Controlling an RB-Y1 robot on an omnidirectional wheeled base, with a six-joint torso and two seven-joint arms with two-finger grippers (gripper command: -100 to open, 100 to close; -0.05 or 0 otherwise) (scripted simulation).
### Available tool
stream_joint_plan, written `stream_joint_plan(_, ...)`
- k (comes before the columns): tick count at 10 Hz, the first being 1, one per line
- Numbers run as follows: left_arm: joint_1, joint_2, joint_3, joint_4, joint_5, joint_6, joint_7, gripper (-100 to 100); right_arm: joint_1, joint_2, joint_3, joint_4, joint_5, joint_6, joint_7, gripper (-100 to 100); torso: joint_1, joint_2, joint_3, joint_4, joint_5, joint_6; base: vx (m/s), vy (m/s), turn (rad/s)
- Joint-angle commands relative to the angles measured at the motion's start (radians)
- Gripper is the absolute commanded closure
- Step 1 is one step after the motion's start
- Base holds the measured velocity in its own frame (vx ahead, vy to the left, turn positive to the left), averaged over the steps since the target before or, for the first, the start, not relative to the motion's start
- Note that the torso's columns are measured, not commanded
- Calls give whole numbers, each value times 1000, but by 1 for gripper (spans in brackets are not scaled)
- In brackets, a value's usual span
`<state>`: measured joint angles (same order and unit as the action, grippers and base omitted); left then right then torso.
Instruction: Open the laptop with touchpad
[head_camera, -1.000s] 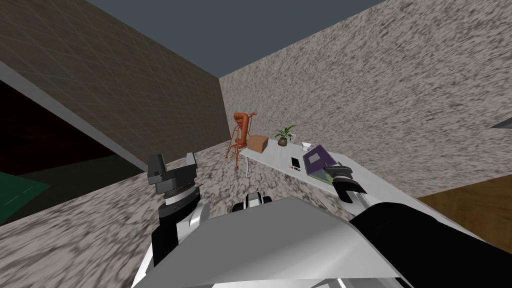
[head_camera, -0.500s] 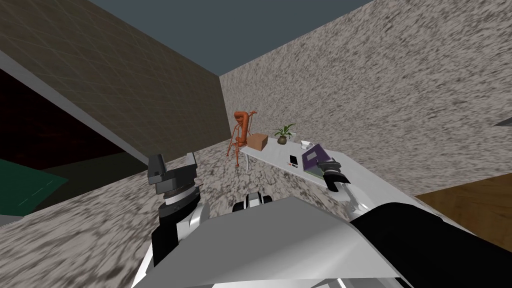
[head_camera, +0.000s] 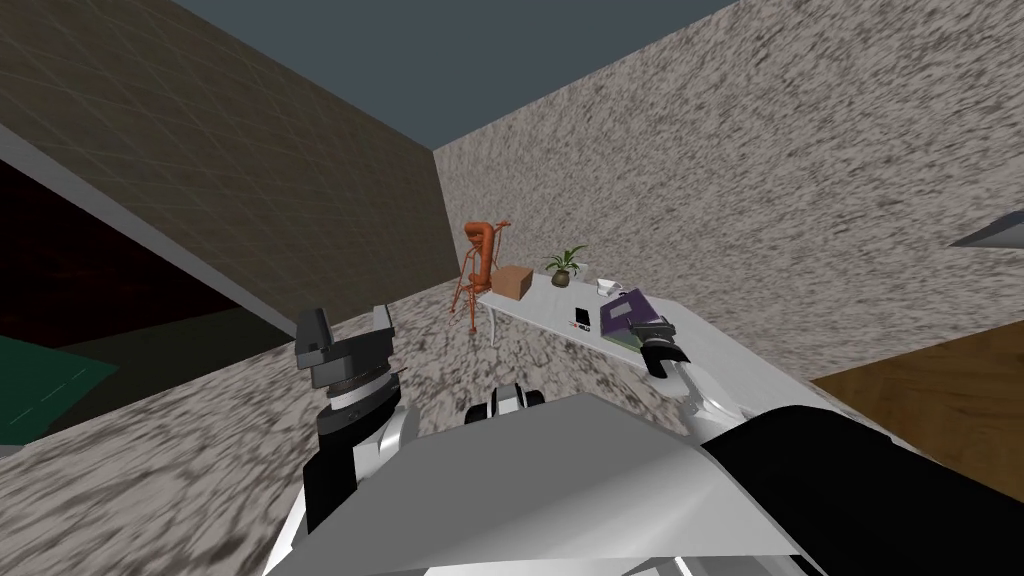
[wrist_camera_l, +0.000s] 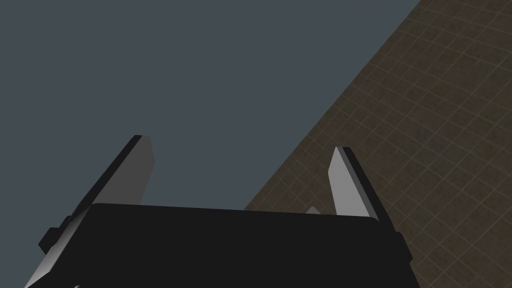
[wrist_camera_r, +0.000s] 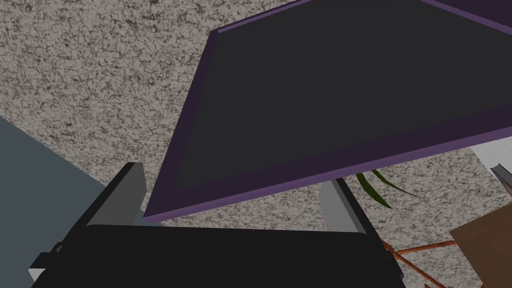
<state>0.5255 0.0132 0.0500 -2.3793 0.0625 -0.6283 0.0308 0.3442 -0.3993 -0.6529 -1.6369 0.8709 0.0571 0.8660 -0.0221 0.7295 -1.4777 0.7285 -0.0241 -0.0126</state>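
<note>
The laptop (head_camera: 625, 312), purple with its lid partly raised, sits on the white worktop (head_camera: 730, 362), the right gripper (wrist_camera_r: 232, 179) at the lid's edge, fingers spread wide, and the left gripper (head_camera: 347, 322) off the worktop, fingers equally wide.

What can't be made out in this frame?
Touchpad: too small in the head view, where the right arm's jaws cover part of the laptop.
Jaw contact with the lid: right wrist view, lid's edge hides one jaw tip.
Lid's far corners: cut by that picture's edges.
</note>
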Motion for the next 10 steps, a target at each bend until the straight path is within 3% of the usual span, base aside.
stream_joint_plan(1,0,0,0,0,0,0,0,0,-72,-7,61,65,0,28,0,100,3,0,1,1,2,3,-112,-12,9)
stream_joint_plan(3,0,0,0,0,0,0,0,0,-112,-7,61,107,0,28,0,100,10,-15,-10,-4,7,3,-18,-10,-41)
stream_joint_plan(4,0,0,0,0,0,0,0,0,-155,-41,96,131,7,83,6,100,11,-19,-12,-5,7,-1,-163,-10,21)
stream_joint_plan(5,0,0,0,0,0,0,0,0,-173,-41,118,138,7,83,6,100,10,-11,-9,-4,8,-1,-208,-27,71)
stream_joint_plan(7,0,0,0,0,0,0,0,0,-250,-41,118,191,7,83,6,100,7,-10,-7,-3,5,3,-80,-21,-13)
stream_joint_plan(8,0,0,0,0,0,0,0,0,-259,-41,118,215,7,83,6,100,7,-15,-10,-3,6,1,7,0,-26)
stream_joint_plan(9,1,0,0,0,0,0,0,0,-308,-76,145,244,15,126,12,100,6,-18,-12,-5,6,0,-193,15,25)
stream_joint_plan(10,0,0,0,0,0,0,0,0,-344,-76,152,274,15,138,12,100,7,-8,-7,-3,7,-1,-237,-24,57)
